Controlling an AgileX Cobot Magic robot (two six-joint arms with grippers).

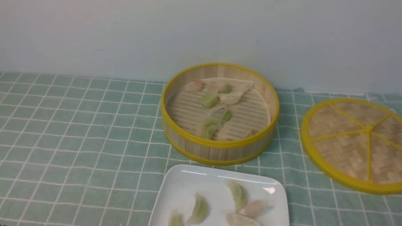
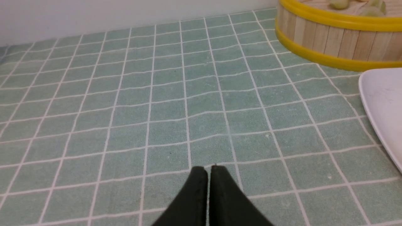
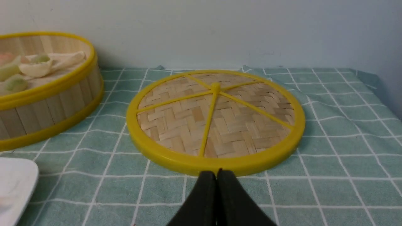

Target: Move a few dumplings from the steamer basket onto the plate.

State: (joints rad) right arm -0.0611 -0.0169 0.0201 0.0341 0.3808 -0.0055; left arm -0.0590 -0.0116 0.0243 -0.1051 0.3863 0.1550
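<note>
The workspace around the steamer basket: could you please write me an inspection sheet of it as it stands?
Surface: green checked tablecloth, slightly wrinkled.
Job's things: steamer basket open, several dumplings inside; white plate in front of it holds five dumplings.
Clutter: woven basket lid lying flat on the cloth, to the robot's right of the basket.
Grippers: left gripper shut and empty over bare cloth; right gripper shut and empty above the cloth, well short of the lid.
Cables: nothing seen.
Surroundings: plain pale wall behind.
</note>
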